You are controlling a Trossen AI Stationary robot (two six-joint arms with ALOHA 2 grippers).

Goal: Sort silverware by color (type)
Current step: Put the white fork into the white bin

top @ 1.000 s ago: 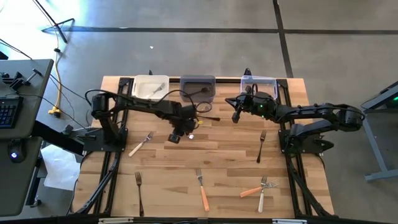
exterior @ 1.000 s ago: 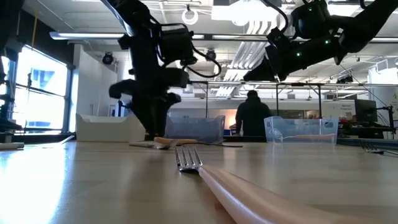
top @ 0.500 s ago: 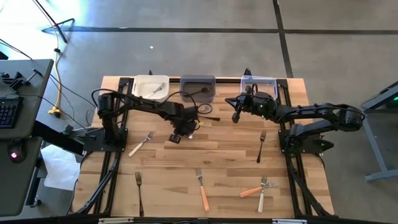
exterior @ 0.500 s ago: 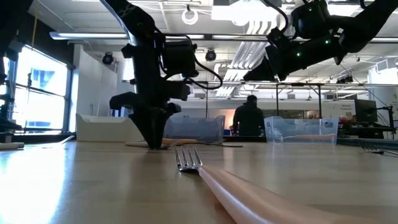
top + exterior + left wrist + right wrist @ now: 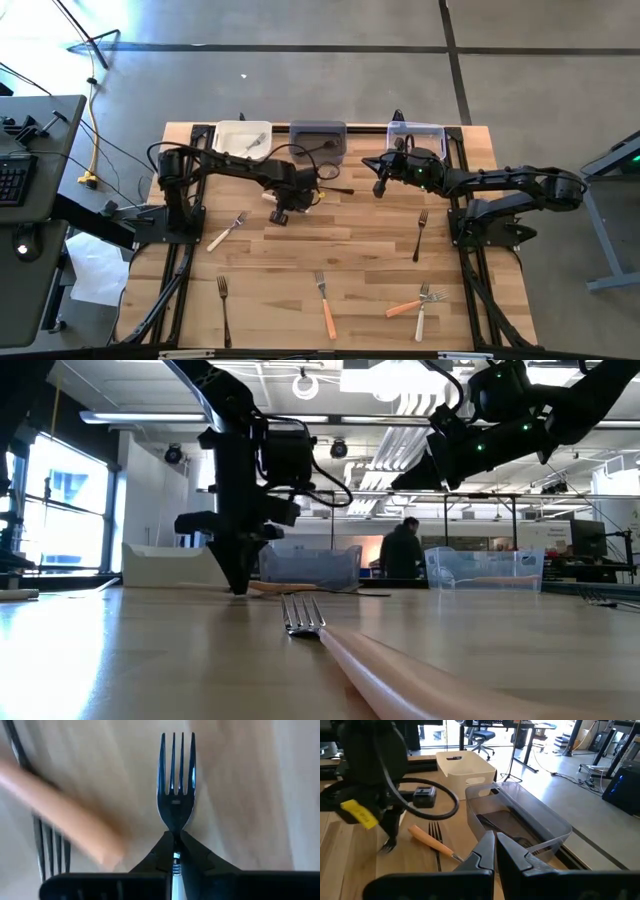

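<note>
Left gripper (image 5: pixel 173 851) down on the table just in front of the grey bin (image 5: pixel 318 140), jaws clamped on a fork (image 5: pixel 176 790) neck, beside an orange fork (image 5: pixel 431 841). Right gripper (image 5: pixel 495 851) shut, empty, raised right of that bin.

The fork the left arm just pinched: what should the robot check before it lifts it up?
1. Left gripper shut on the fork: ok.
2. Pinch sits at the fork's neck, centred: ok.
3. Orange-handled fork beside it is outside the grip: ok.
4. Handle colour of the held fork: white.
5. Right gripper shut, raised, away from the pick: ok.
6. Bins at the far edge, such as the white bin, reachable without blockage: ok.
</note>
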